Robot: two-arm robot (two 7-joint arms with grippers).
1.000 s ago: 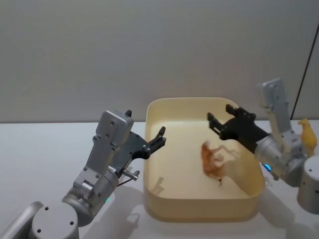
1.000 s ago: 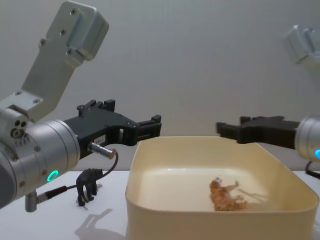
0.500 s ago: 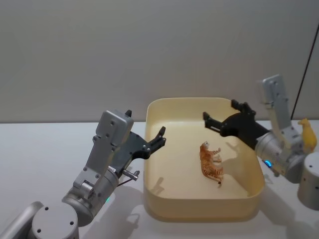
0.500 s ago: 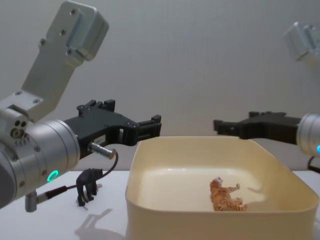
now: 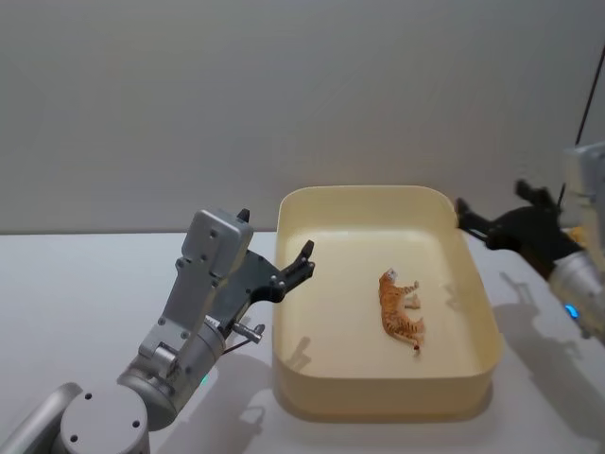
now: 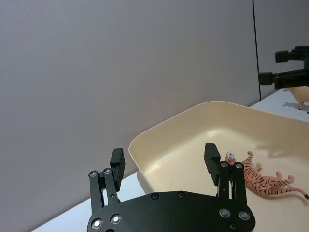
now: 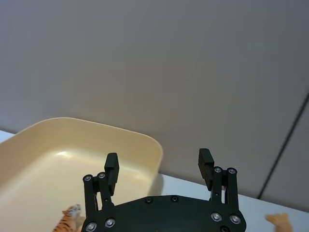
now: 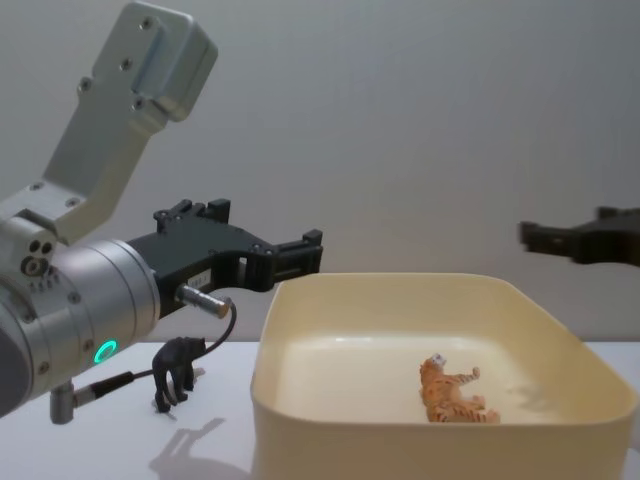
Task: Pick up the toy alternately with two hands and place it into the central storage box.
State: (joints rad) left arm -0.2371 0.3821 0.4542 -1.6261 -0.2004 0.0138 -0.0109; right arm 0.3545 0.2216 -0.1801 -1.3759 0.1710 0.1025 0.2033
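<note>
The cream-yellow central storage box point(image 5: 378, 192) stands mid-table. An orange striped tiger toy point(image 5: 399, 307) lies on its side on the box floor, also seen in the chest view point(image 8: 455, 392). My right gripper point(image 5: 489, 206) hangs open and empty just outside the box's right rim, its fingers point(image 7: 205, 163) spread wide. My left gripper point(image 5: 301, 260) is open too, hovering at the box's left rim point(image 8: 400, 282), fingertips point(image 6: 211, 157) empty. A small black animal toy point(image 8: 178, 372) stands on the table left of the box, beneath my left arm.
A tan-yellow animal toy point(image 7: 280, 221) stands on the table to the right of the box, beyond my right gripper. A plain grey wall runs behind the white table point(image 5: 76, 284).
My right gripper has drawn back rightward from above the box to outside its right rim. The tiger has dropped and settled on the box floor. The left arm has not moved.
</note>
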